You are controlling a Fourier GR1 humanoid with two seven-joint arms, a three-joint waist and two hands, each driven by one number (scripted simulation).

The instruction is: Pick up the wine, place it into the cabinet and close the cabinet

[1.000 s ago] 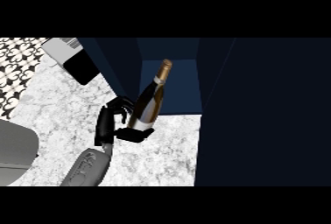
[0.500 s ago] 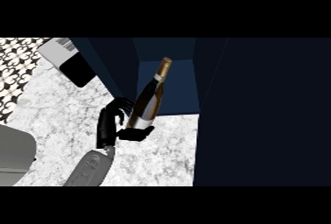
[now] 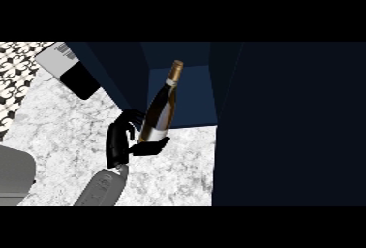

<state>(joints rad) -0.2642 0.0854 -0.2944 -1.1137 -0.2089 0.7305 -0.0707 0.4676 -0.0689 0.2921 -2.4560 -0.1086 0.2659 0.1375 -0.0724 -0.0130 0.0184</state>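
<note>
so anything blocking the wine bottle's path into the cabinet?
Nothing visible. The left hand holds the wine bottle at the cabinet opening, neck pointing into the blue interior. The cabinet door stands open at the right.

You can see the hand [image 3: 121,141] has carried the wine bottle [image 3: 160,111] slightly forward, its neck now deeper inside the cabinet [image 3: 129,72].

One wine bottle [image 3: 160,110], one open cabinet [image 3: 182,104], one hand [image 3: 120,143], one marble counter [image 3: 64,131]
</note>
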